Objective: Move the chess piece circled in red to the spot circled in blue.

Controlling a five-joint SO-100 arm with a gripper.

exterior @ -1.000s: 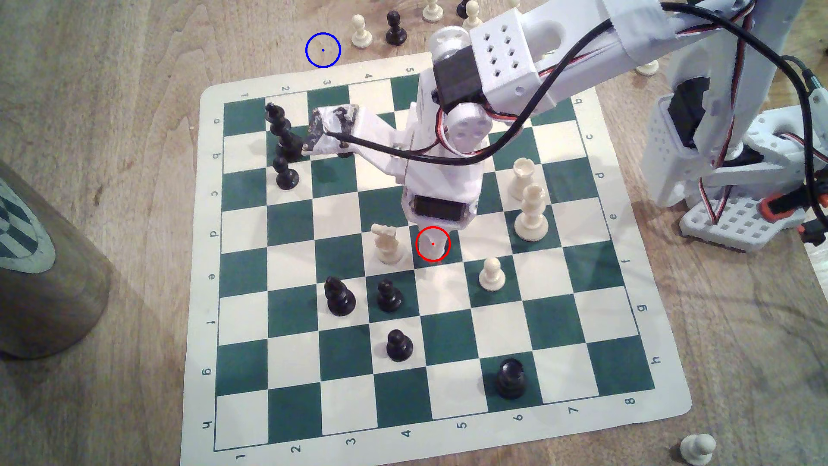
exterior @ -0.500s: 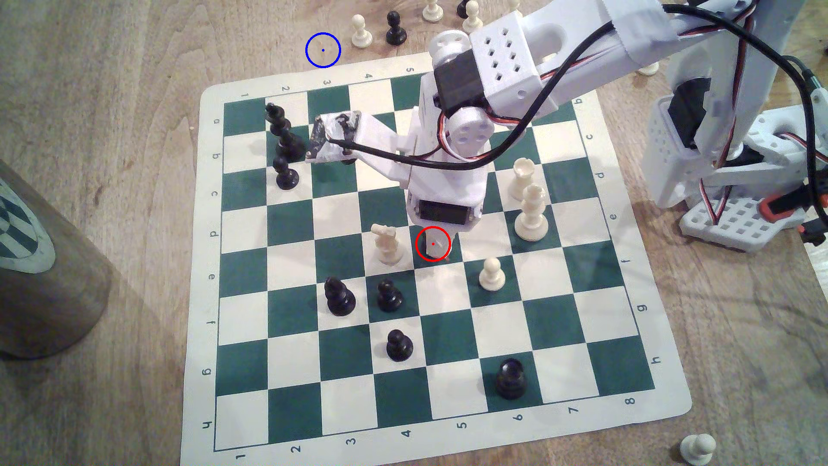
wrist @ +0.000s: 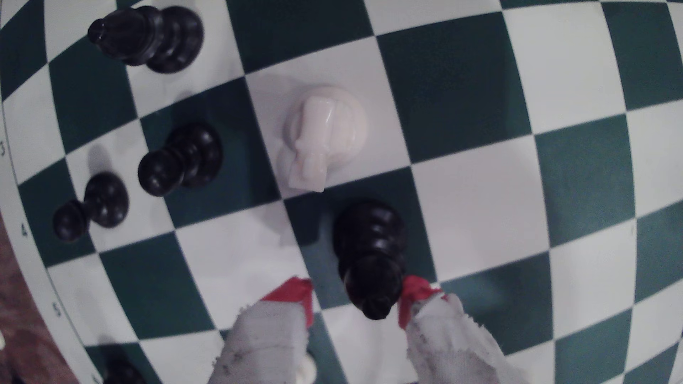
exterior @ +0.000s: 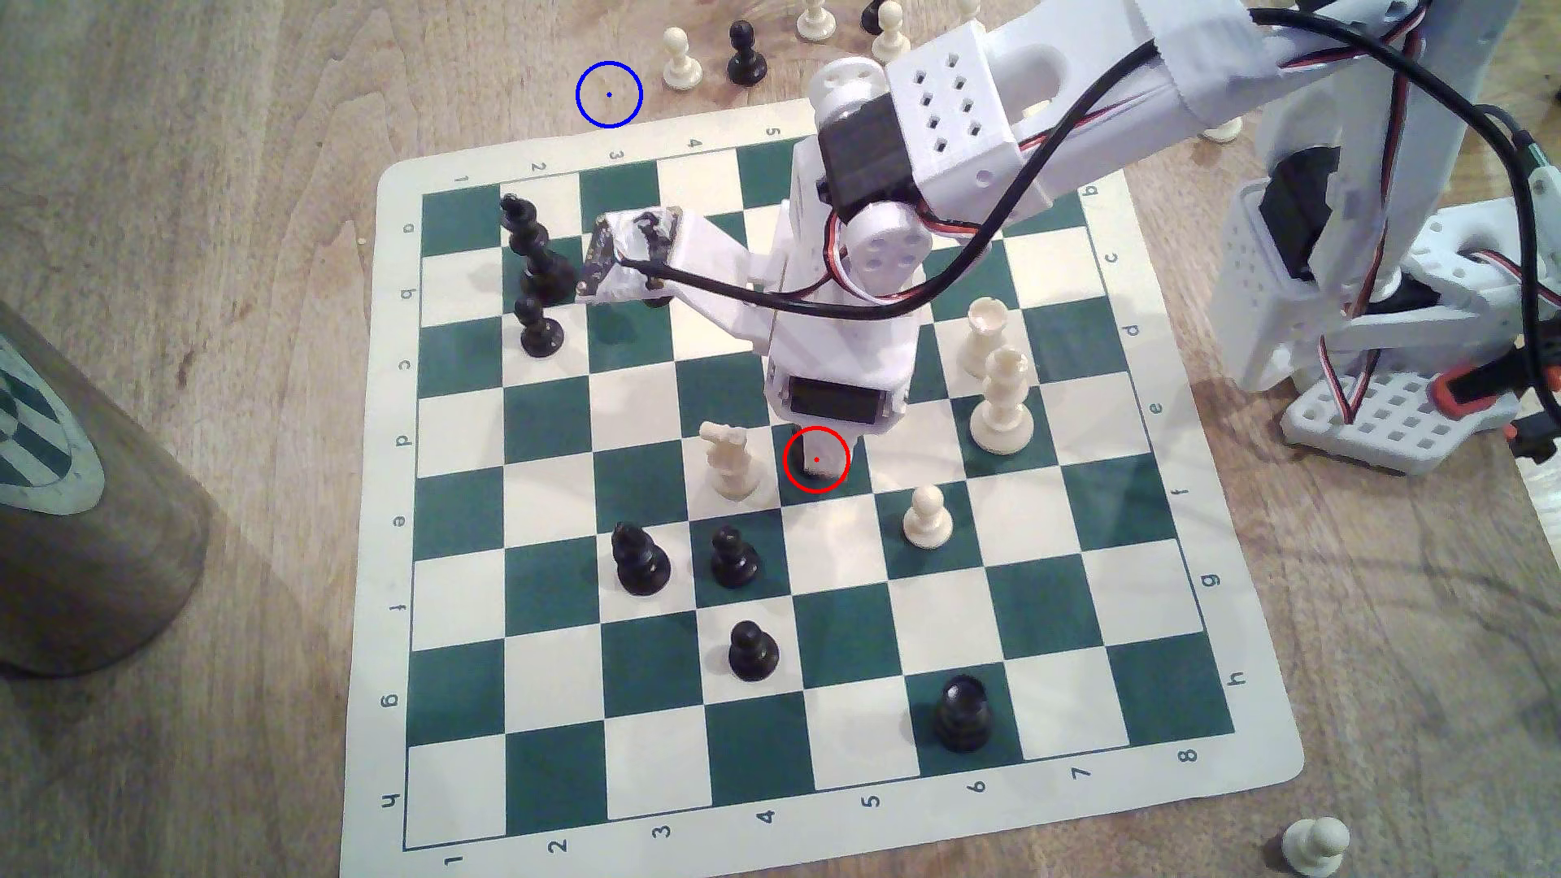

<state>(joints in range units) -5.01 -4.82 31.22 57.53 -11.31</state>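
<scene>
The white knight stands just beside the chess piece on the exterior view's left, crowding the claw on that side, while the squares on the exterior view's right are bare as far as a white pawn. The spot lies on bare surface off the board, with a white pawn and a black pawn near it.

Glossy black bishop upright on a dark green square, between the red-tipped, cloth-wrapped fingers of the parted gripper; one tip touching it, the other apart. White knight just beside.
</scene>
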